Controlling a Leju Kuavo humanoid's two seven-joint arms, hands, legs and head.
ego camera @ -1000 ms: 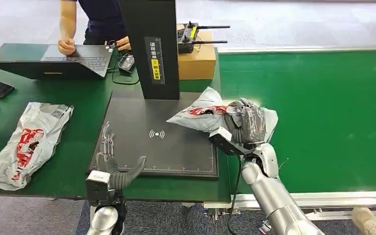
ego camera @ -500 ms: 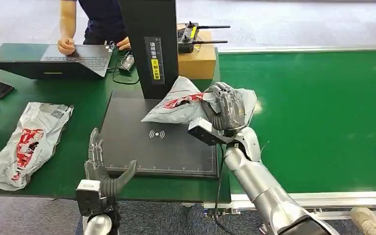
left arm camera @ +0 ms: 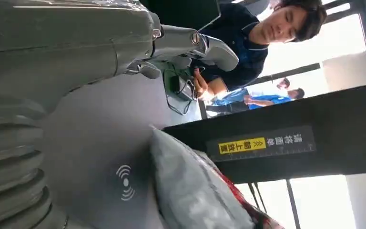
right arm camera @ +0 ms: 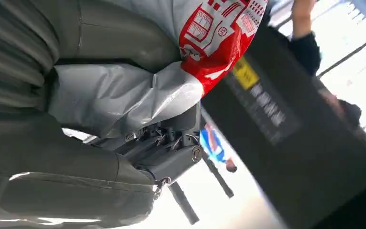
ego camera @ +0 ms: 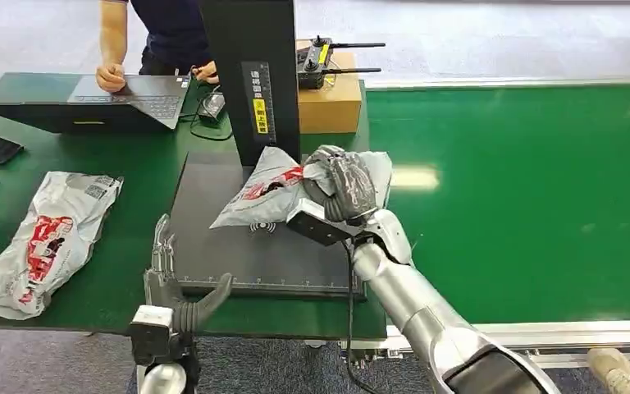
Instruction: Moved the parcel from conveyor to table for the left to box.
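Beyond the right hand (ego camera: 346, 187), to its right, the green conveyor (ego camera: 533, 197) is lying flat and wide. Under both hands the green bench (ego camera: 123, 246) is carrying a black scanner plate (ego camera: 238, 246), whose dark upright column (ego camera: 250, 74) is standing just behind the right hand. The right hand is grasping the parcel (ego camera: 275, 185), a grey plastic mailer with red print; the fingers are wrapping over its right end, and the bag is hanging tilted, its free end pointing down-left over the plate's wireless mark. In the right wrist view the bag (right arm camera: 138, 90) is bulging between thumb and fingers. The left hand (ego camera: 172, 283) is sitting at the near edge of the plate, released, fingers spread and upright, holding nothing. Well to the left of that hand a second mailer (ego camera: 45, 238) is lying flat on the bench. Far behind it a person (ego camera: 164, 37) is resting a hand at a laptop (ego camera: 90, 103). Beside the column a cardboard box (ego camera: 328, 103) is carrying a black controller (ego camera: 316, 59).
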